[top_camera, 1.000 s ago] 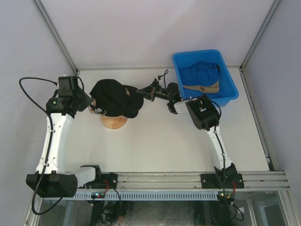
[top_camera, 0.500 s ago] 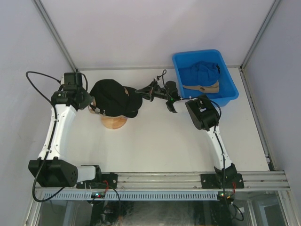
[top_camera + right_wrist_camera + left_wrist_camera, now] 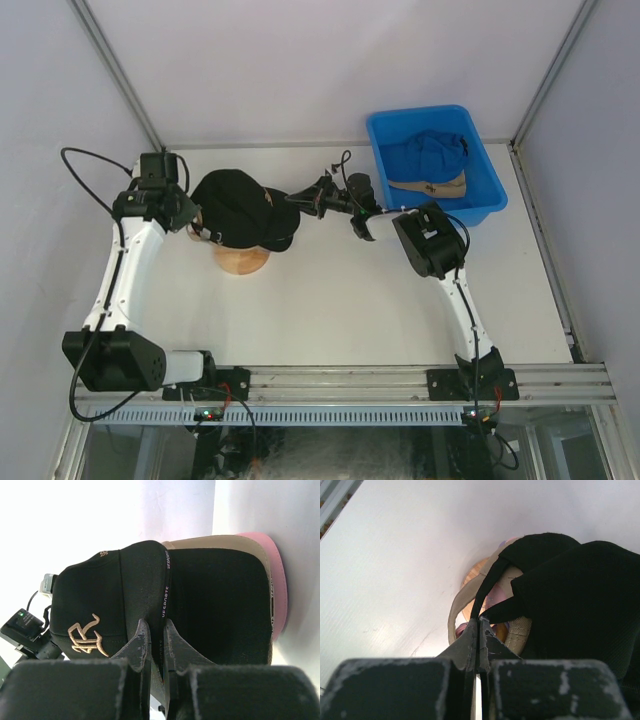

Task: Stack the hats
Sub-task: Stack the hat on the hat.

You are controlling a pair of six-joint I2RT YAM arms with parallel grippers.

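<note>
A black cap (image 3: pixel 235 205) with a gold mark sits on top of the hats on the round wooden stand (image 3: pixel 242 262). My left gripper (image 3: pixel 194 223) is shut on its black back strap (image 3: pixel 487 582) at the stack's left side. My right gripper (image 3: pixel 297 198) is shut on the edge of the black brim (image 3: pixel 165 585). Under the black cap, a tan brim (image 3: pixel 210 542) and a pink brim (image 3: pixel 277 590) show in the right wrist view. A tan cap's band (image 3: pixel 456 607) and a bit of lavender show in the left wrist view. A blue cap (image 3: pixel 430 155) and a tan cap (image 3: pixel 430 187) lie in the bin.
The blue plastic bin (image 3: pixel 376 135) stands at the back right, close behind my right arm. White walls and metal frame posts enclose the table on the left, back and right. The rail with the arm bases runs along the near edge.
My left gripper has stayed almost in place with the strap held. My right gripper has hardly moved with the brim. The black cap sits a little further over the stand.
</note>
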